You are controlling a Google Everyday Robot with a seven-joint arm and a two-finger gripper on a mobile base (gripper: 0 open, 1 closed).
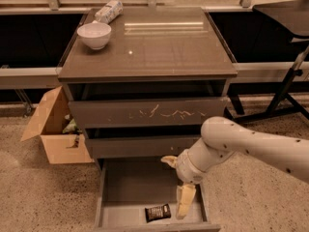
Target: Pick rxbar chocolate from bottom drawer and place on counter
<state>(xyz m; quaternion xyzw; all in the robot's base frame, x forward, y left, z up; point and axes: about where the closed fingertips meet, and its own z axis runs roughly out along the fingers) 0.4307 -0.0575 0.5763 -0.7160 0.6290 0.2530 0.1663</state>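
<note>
The rxbar chocolate [158, 212] is a small dark wrapped bar lying flat on the grey floor of the open bottom drawer [125, 187], near its front edge. My gripper [184, 203] hangs down inside the drawer, just right of the bar and apart from it. One pale finger [185, 199] points down toward the drawer floor. The white arm reaches in from the right. The counter [169, 47] is the cabinet's glossy grey-brown top.
A white bowl [94, 35] and a white-and-grey packet [108, 11] sit at the counter's back left. The upper drawer front [145, 117] has white scratches. An open cardboard box [53, 129] stands on the floor left of the cabinet. A dark table's legs [285, 95] stand at right.
</note>
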